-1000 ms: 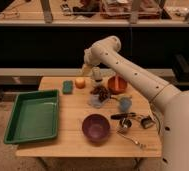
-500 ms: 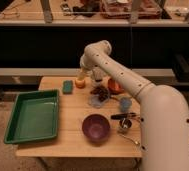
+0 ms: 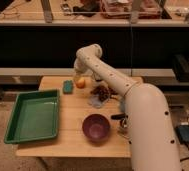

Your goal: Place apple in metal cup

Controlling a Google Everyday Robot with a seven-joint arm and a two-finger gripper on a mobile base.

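Dark shelving and a long counter rail run across the back of the room, and in front of them stands a wooden table (image 3: 73, 144). The white arm (image 3: 145, 117) is the biggest thing in view: it fills the right foreground, covers the table's right side and reaches over to the far left part of the top. A green tray (image 3: 14, 120) lies on the left side of the table, its long side running front to back. A purple bowl (image 3: 90, 131) stands near the front edge, between the tray and the arm. Behind the bowl, close to the arm, lies a pale blue-grey flat thing (image 3: 95, 102), with a dark brownish clump (image 3: 103, 92) just beyond it. A green sponge (image 3: 68, 87) lies near the far edge, just left of the apple (image 3: 81, 84), which rests on the table. The gripper (image 3: 78, 76) hangs right over the apple with its claw spread; whether it touches the fruit cannot be told. The metal cup (image 3: 117, 117) is well apart from the apple, at the right of the bowl, almost wholly hidden behind the arm; only a bit of its metal body shows.
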